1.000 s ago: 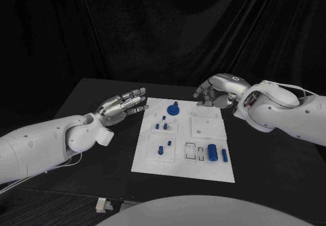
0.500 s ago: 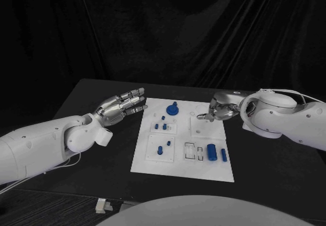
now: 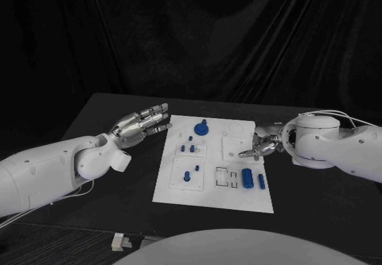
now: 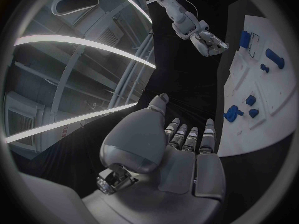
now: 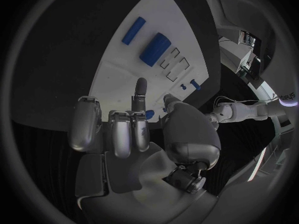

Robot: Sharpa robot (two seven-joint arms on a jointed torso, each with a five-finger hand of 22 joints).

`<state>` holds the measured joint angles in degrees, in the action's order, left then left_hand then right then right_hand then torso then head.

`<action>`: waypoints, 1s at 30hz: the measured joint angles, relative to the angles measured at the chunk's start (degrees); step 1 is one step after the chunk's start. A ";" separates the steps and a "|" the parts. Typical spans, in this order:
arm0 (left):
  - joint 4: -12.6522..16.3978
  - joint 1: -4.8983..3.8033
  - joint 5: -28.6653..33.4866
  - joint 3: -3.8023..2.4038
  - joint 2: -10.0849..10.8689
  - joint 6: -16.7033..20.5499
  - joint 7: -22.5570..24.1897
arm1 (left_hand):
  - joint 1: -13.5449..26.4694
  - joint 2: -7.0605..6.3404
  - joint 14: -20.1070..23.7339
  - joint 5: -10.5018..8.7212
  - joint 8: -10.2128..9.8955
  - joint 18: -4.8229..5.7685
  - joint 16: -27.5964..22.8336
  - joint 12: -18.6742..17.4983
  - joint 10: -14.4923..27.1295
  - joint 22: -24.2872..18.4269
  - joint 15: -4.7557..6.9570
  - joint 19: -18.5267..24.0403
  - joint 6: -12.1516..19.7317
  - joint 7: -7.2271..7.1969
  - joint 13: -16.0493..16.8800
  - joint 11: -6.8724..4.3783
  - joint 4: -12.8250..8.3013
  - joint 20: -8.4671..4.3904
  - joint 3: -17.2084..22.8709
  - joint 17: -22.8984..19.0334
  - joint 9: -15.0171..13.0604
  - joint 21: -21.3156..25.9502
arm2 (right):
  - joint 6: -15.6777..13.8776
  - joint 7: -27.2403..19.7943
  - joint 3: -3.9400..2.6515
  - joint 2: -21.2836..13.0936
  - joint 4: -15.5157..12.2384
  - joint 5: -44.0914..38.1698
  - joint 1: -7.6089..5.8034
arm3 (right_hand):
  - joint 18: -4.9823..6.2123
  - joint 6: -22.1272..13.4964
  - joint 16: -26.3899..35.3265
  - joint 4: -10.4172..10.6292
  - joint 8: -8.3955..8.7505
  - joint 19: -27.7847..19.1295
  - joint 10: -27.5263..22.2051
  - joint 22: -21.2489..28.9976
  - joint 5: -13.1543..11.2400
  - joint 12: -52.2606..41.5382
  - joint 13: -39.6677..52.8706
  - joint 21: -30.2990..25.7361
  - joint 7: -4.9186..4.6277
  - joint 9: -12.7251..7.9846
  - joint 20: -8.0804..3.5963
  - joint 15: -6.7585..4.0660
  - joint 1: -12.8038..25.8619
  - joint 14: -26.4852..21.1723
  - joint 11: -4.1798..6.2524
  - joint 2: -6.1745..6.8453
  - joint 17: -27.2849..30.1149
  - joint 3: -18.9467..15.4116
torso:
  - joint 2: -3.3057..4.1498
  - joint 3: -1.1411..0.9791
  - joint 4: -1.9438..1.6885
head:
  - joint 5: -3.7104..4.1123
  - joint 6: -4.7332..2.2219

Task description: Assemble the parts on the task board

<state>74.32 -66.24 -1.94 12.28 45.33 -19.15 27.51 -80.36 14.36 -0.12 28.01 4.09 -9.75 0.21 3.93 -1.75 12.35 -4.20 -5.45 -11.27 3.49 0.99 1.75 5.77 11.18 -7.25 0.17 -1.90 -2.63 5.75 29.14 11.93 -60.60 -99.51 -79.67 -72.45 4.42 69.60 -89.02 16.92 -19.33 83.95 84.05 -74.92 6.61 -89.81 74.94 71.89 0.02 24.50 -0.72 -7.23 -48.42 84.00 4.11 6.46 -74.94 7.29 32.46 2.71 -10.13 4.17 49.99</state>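
Parts (image 3: 248, 178) lie on the task board (image 3: 213, 197); left robot hand (image 3: 143, 122) spread empty, right robot hand (image 3: 262, 146) partly curled, empty.

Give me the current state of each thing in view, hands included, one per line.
left hand: open, fingers extended, holding nothing, beside the board's left edge.
right hand: partly curled, holding nothing, over the board's right edge.
task board: flat on the table.
round blue part: standing at the board's far end.
two blue cylinders: lying side by side near the board's right edge.
small blue pegs: standing in the left plates.
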 measured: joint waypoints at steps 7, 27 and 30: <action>-0.09 0.16 0.00 0.00 -0.03 -0.03 -0.03 | 0.00 0.00 0.00 0.00 0.00 0.00 0.00 0.00 0.00 0.00 0.00 0.00 0.00 0.00 0.00 0.00 0.00 0.00 0.00 0.00 0.00 0.00 | 2.05 2.20 0.02 -0.36 -0.29 0.84 1.03 | 0.01 -0.31 0.00 -0.17 1.87 0.00 0.04 0.01 0.00 0.00 0.00 0.24 -0.31 -0.90 0.00 0.00 -0.96 0.00 -0.41 -0.48 0.00 0.17 | 0.00 0.02 -0.05 | 0.04 0.00; -0.05 0.56 0.00 0.00 0.04 -0.18 -0.14 | 0.00 0.00 0.00 0.00 0.00 0.00 0.00 0.00 0.21 -0.05 0.00 0.00 0.00 0.00 0.00 0.21 0.00 0.00 0.00 0.01 0.01 0.00 | 2.13 3.75 0.02 0.71 -0.02 1.74 3.91 | 0.03 0.26 1.39 -0.33 6.97 0.19 -0.06 0.01 0.00 0.00 -0.01 -0.45 -1.20 -3.60 0.84 0.95 -3.11 -0.11 -1.53 -0.19 0.01 0.32 | 0.02 0.02 -0.03 | 0.17 0.00; 0.00 0.59 0.00 0.00 0.16 -0.21 -0.16 | 0.00 0.00 0.00 0.00 0.00 0.00 0.00 0.00 0.21 -0.05 0.00 0.00 0.00 0.00 0.00 0.21 0.00 0.00 0.00 0.01 0.02 0.00 | 1.75 3.75 0.02 1.12 0.21 1.80 4.18 | 0.02 1.71 1.63 -0.16 6.30 0.19 -0.14 0.01 0.00 0.00 -0.02 -1.07 -0.64 -2.72 0.84 0.95 -3.11 -0.11 -1.18 -0.19 0.01 0.15 | 0.02 -0.01 -0.02 | 0.08 0.00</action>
<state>74.33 -65.65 -1.94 12.28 45.49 -19.36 27.36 -80.36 14.36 -0.12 28.01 4.09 -9.75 0.21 3.92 -1.54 12.30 -4.20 -5.45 -11.27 3.49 1.00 1.96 5.77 11.18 -7.25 0.18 -1.88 -2.63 7.50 32.89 11.95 -59.49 -99.30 -77.87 -68.27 4.44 71.31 -87.39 16.76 -13.03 84.14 83.91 -74.91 6.61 -89.80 74.92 70.82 -0.63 21.78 0.12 -6.27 -51.53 83.89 2.93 6.27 -74.93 7.44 32.48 2.70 -10.16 4.25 49.99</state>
